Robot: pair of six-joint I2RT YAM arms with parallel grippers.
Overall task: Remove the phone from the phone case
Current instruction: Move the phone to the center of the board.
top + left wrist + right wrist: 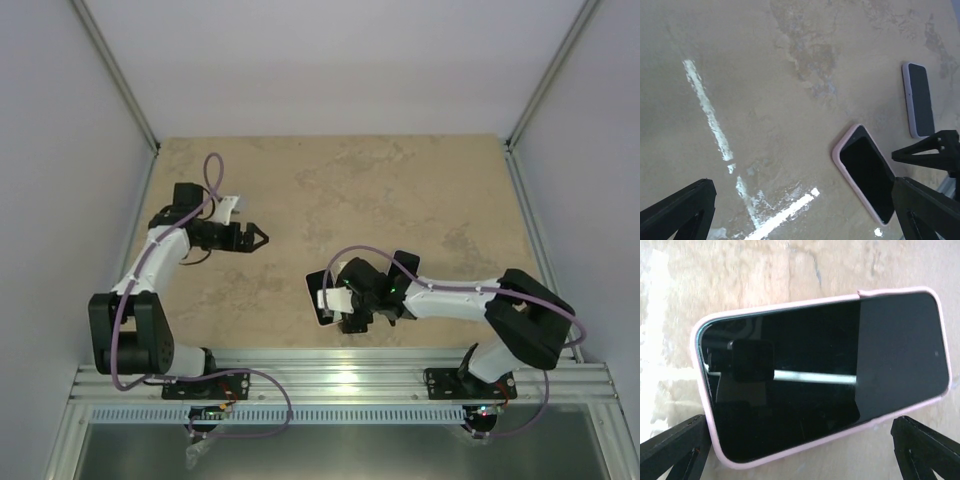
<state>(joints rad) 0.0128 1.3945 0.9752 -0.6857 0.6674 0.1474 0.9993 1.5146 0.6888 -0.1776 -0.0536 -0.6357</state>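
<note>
Right gripper spread wide over phone in pink phone case, mostly hidden overhead; left gripper spread too.

No legible text or labels anywhere.

Surface: beige mottled stone-look tabletop, white glare streaks | Walls: 3 pale-grey panels | Frame: 2 aluminium corner posts, aluminium rail at near edge
</note>
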